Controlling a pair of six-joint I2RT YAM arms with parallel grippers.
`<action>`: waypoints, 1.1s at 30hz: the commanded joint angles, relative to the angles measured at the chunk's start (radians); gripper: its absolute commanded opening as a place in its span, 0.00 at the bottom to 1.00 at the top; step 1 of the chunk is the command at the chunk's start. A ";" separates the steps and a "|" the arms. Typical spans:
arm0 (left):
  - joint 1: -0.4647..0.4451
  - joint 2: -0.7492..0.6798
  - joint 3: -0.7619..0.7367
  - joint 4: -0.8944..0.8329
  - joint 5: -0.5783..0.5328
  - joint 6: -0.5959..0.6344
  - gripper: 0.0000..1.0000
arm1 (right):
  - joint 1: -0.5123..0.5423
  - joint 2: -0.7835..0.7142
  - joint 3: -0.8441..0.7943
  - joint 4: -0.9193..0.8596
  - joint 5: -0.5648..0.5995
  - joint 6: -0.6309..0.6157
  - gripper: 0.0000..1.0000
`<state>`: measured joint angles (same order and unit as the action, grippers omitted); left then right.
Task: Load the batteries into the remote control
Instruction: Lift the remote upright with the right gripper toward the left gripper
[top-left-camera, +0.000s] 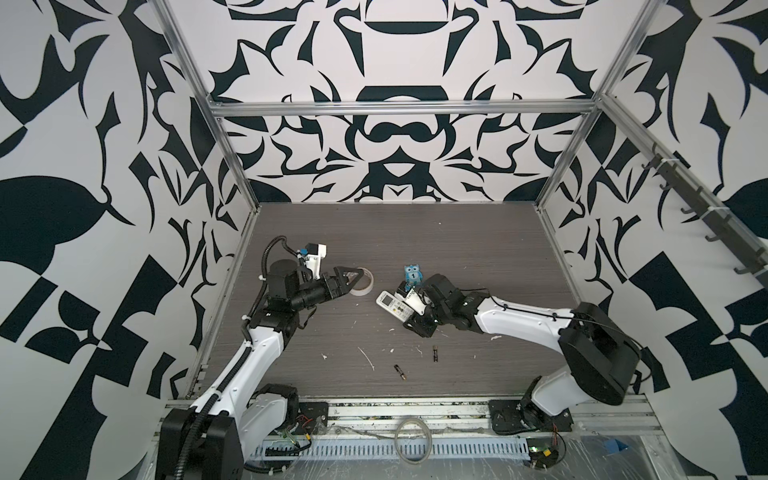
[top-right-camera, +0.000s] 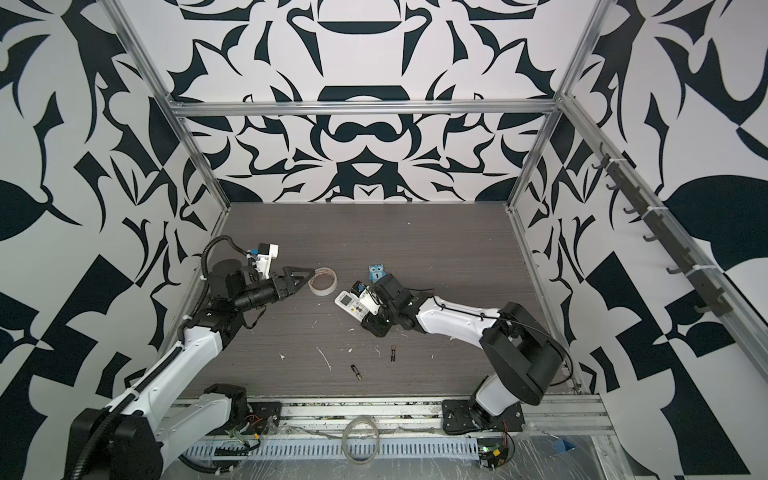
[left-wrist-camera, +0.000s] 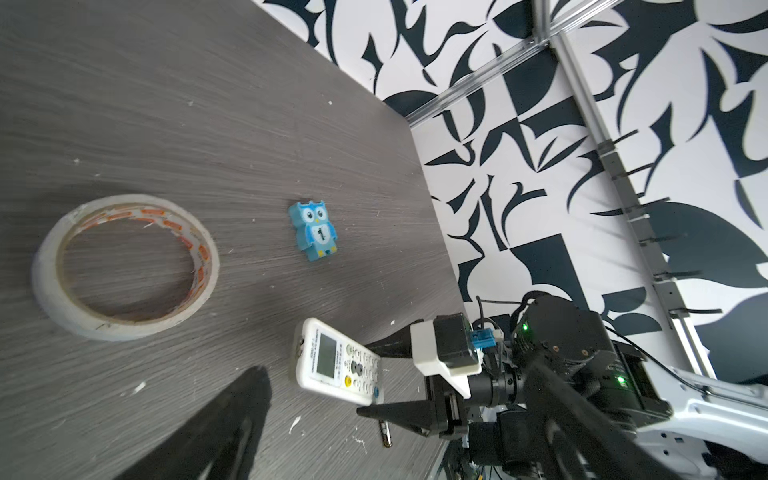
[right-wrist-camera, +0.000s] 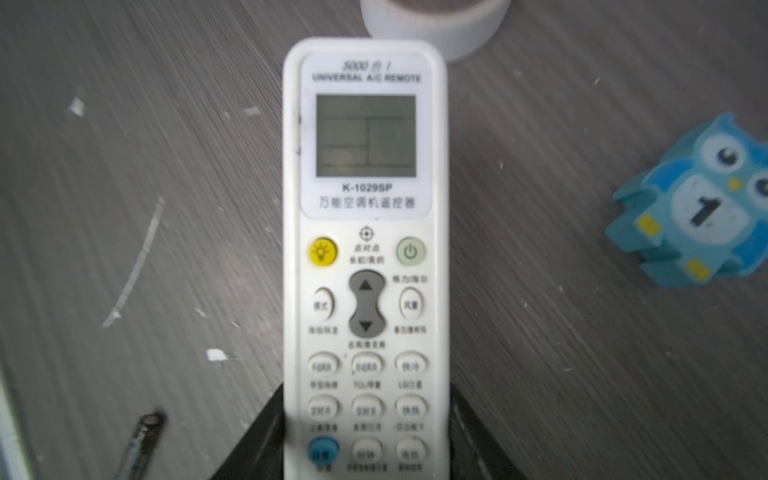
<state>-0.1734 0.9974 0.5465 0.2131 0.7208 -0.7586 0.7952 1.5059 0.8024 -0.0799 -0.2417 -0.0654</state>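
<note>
Jaws of the right gripper (right-wrist-camera: 365, 419) pinch the slim white plastic remote control (right-wrist-camera: 365, 249) by its keypad-end edges. The left gripper (top-left-camera: 352, 283) gapes empty. Remote's probably light, stiff and slick.

The white remote control (right-wrist-camera: 365, 249) faces up, showing its screen and keys. Its keypad end is clamped in the right gripper (right-wrist-camera: 368, 415) and its screen end juts ahead. The nearer battery (top-left-camera: 435, 354), black and brass-tipped, lies flat on the near side of that gripper, and the farther battery (top-left-camera: 400, 372) lies apart from it.

The table (top-left-camera: 415, 249) looked matt grey wood-grain, the remote (right-wrist-camera: 365, 208) smooth white plastic, the tape (left-wrist-camera: 45, 278) papery with a cardboard core.
</note>
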 joint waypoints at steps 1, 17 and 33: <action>-0.004 -0.043 0.000 0.152 0.053 -0.051 0.99 | -0.013 -0.091 -0.036 0.197 -0.140 0.138 0.23; -0.054 -0.066 0.001 0.382 0.149 -0.127 1.00 | -0.129 -0.198 -0.119 0.774 -0.549 0.502 0.21; -0.176 0.023 0.044 0.494 0.163 -0.107 0.99 | -0.127 -0.155 -0.120 0.931 -0.622 0.624 0.19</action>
<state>-0.3389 1.0172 0.5571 0.6426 0.8654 -0.8680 0.6651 1.3586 0.6781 0.7723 -0.8391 0.5400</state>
